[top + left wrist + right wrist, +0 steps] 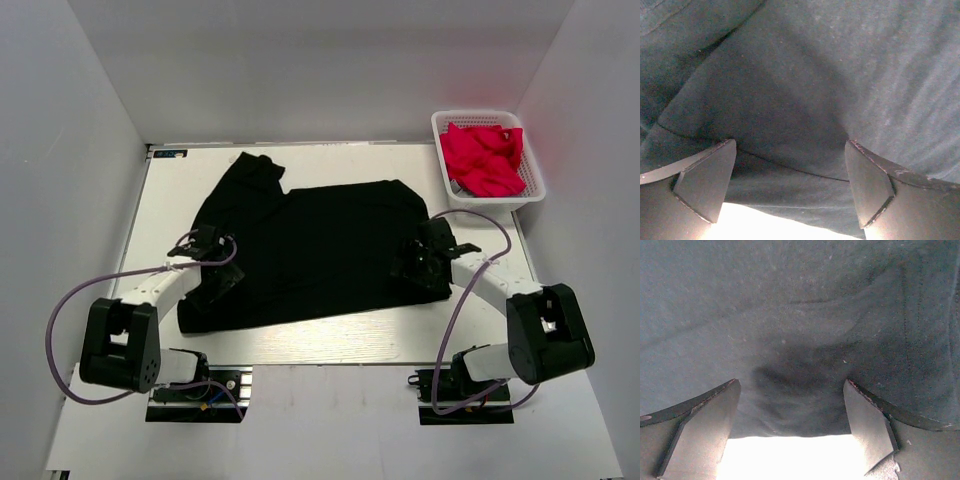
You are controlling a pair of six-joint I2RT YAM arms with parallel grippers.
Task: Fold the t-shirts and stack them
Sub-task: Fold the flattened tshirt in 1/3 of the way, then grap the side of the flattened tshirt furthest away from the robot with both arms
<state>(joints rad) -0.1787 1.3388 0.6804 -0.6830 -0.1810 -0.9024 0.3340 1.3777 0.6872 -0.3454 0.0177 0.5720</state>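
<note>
The black t-shirt is being carried, spread out, by the middle of the worktop. The left fingers are being held wide open over its 8 o'clock edge. The right fingers are being held wide open over its 3 o'clock edge, and nothing is being gripped. The red t-shirts are being held by a white basket at 2 o'clock.
</note>
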